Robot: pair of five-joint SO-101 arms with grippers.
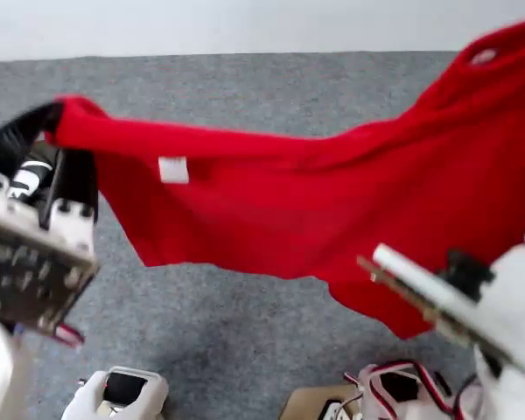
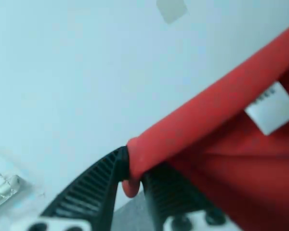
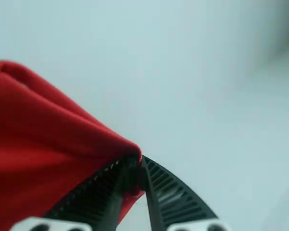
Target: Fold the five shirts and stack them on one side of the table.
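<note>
One red shirt point(image 1: 332, 201) hangs stretched above the grey tabletop point(image 1: 219, 350), showing one white label point(image 1: 172, 169). The left pincer point(image 2: 127, 168) pinches one edge of it and the right pincer point(image 3: 135, 171) pinches another.

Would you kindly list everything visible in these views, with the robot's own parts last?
red shirt: one, red, held stretched in the air above the table between the two grippers.
label: one, white, on the shirt near the left gripper's end.
table: one, grey, below the shirt.
wall: one, white, behind the table.
left gripper: one, black fingers, shut on a rolled edge of the shirt.
right gripper: one, black fingers, shut on the shirt's other end.
</note>
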